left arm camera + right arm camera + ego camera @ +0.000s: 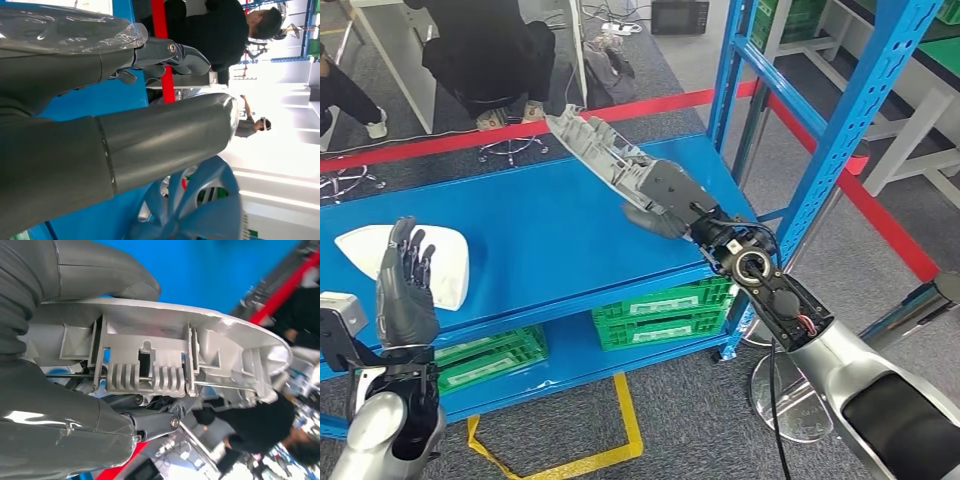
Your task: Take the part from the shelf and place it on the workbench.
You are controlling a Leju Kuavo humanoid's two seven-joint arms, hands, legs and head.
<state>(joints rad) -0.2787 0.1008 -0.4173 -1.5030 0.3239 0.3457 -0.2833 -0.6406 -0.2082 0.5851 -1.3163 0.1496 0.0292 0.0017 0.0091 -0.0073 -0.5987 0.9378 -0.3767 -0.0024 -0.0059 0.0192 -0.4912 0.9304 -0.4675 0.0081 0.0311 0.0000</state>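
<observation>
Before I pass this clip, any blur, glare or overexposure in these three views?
Head view: sharp, evenly lit. Left wrist view: background blown out white, left hand close and soft. Right wrist view: grey part crisp in the right hand, background smeared.

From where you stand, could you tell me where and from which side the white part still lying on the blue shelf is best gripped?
The white part lies flat on the blue shelf, wide and rounded at one end, tapering to a point at the other. I'd probably grip the rounded end across its front edge, coming from above and the open shelf front; the left hand hovers there, open. The right hand already holds the grey part.
</observation>
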